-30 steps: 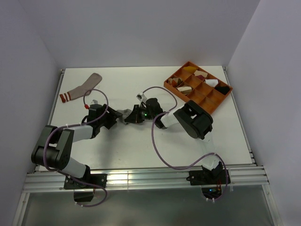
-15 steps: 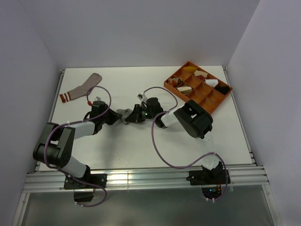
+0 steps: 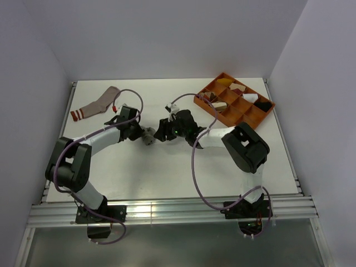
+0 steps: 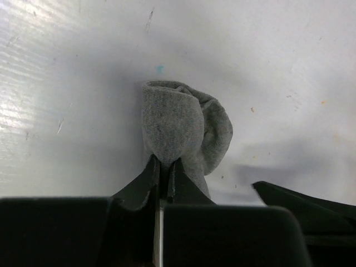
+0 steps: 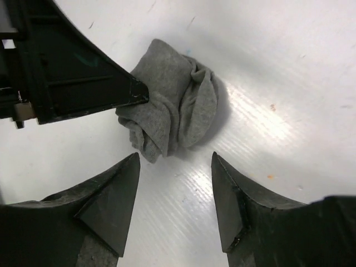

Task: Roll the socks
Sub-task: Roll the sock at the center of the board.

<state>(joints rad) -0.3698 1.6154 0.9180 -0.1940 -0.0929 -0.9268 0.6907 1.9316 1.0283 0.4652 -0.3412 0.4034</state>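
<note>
A grey sock (image 3: 148,135) lies bunched into a small lump (image 4: 186,130) on the white table, mid-left. My left gripper (image 4: 164,161) is shut on its near edge, pinching a fold of knit. The right gripper (image 5: 175,158) stands open just beside the same grey lump (image 5: 172,111), its fingertips (image 5: 130,167) apart and holding nothing. In the overhead view the left gripper (image 3: 140,132) and the right gripper (image 3: 161,133) face each other across the lump. The pinkish-tan sock (image 3: 97,104) with red and white cuff stripes lies flat at the far left.
An orange divided tray (image 3: 253,125) with small cloth bundles sits at the far right. White walls close the table on three sides. The right arm's purple cable (image 3: 194,167) loops over the table's middle.
The left gripper has closed on the grey sock. The right gripper has let go of it and opened. The right arm has drawn back a little.
</note>
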